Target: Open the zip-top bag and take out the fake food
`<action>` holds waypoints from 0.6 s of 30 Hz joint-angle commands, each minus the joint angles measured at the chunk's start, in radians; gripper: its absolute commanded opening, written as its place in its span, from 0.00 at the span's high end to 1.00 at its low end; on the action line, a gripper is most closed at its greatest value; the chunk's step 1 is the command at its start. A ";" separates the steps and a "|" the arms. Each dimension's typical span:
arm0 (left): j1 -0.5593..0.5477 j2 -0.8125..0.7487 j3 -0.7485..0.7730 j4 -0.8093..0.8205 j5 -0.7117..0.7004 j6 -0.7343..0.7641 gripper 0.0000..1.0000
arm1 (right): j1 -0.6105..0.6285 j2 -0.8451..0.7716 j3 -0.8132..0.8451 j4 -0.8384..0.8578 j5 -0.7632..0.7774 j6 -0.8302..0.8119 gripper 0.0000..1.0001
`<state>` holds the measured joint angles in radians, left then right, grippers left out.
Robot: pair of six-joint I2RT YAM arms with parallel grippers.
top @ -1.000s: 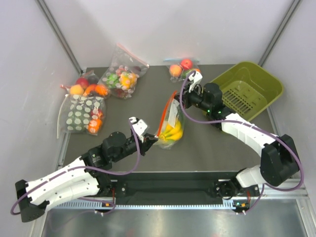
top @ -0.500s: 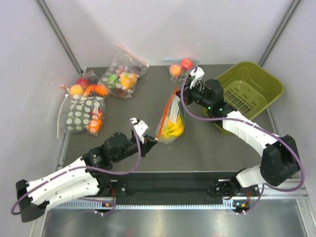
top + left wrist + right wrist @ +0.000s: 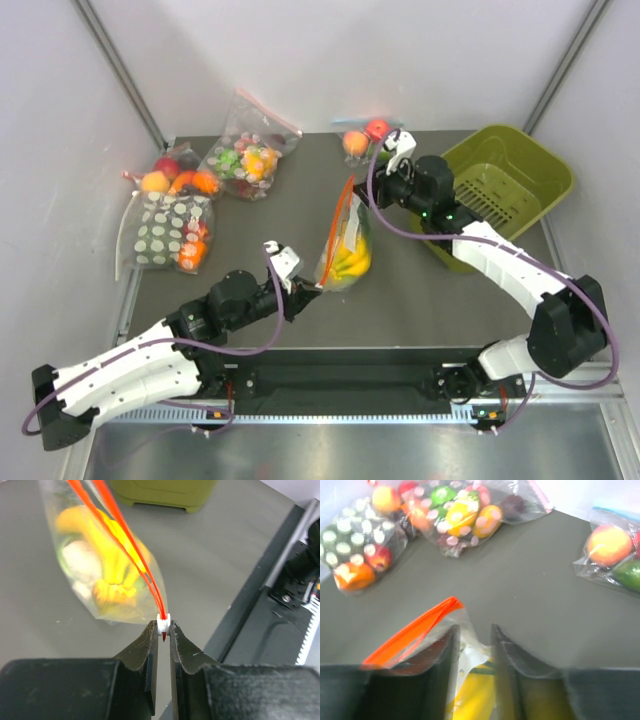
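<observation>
The zip-top bag (image 3: 345, 245) hangs tilted over the mat, its red-orange zip strip (image 3: 336, 225) split into two lips. Inside it I see the fake food: yellow bananas (image 3: 117, 555) and a pale leafy head (image 3: 80, 560). My left gripper (image 3: 308, 290) is at the bag's near end, shut on the white zip slider (image 3: 163, 624). At the far upper corner my right gripper (image 3: 375, 192) stands open, its fingers either side of loose clear plastic (image 3: 470, 647). There the strip's end (image 3: 410, 630) lies left of the left finger, with bananas (image 3: 475, 695) below.
A green basket (image 3: 500, 180) stands at the right behind my right arm. A white-dotted bag (image 3: 170, 230), a bag of coloured pieces (image 3: 245, 155) and a clear bag of fruit sit at the back left. A small bag of fruit (image 3: 365, 135) lies at the back middle.
My right gripper has opened and let go of the bag's far corner after lifting it back. The bag stretched out longer. My left gripper kept its hold on the slider.
</observation>
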<state>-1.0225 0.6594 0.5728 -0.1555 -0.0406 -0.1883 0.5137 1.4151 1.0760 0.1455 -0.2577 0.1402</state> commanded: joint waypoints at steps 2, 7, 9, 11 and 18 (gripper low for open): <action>-0.010 0.019 0.002 0.071 0.088 -0.005 1.00 | -0.001 -0.116 0.010 -0.024 0.092 -0.001 0.36; -0.010 0.083 0.025 0.129 0.114 -0.002 1.00 | 0.031 -0.296 -0.088 -0.093 0.169 0.039 0.13; -0.011 0.115 0.035 0.145 0.113 0.000 1.00 | 0.051 -0.402 -0.155 -0.098 0.202 0.074 0.12; -0.013 0.135 0.041 0.146 0.108 0.003 1.00 | 0.062 -0.462 -0.194 -0.112 0.222 0.105 0.12; -0.014 0.143 0.038 0.232 0.050 -0.017 1.00 | 0.195 -0.581 -0.265 -0.230 0.392 0.199 0.16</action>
<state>-1.0321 0.8143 0.5743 -0.0372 0.0360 -0.1898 0.6323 0.8360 0.8150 -0.0090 0.0090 0.2840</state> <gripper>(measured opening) 0.160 0.847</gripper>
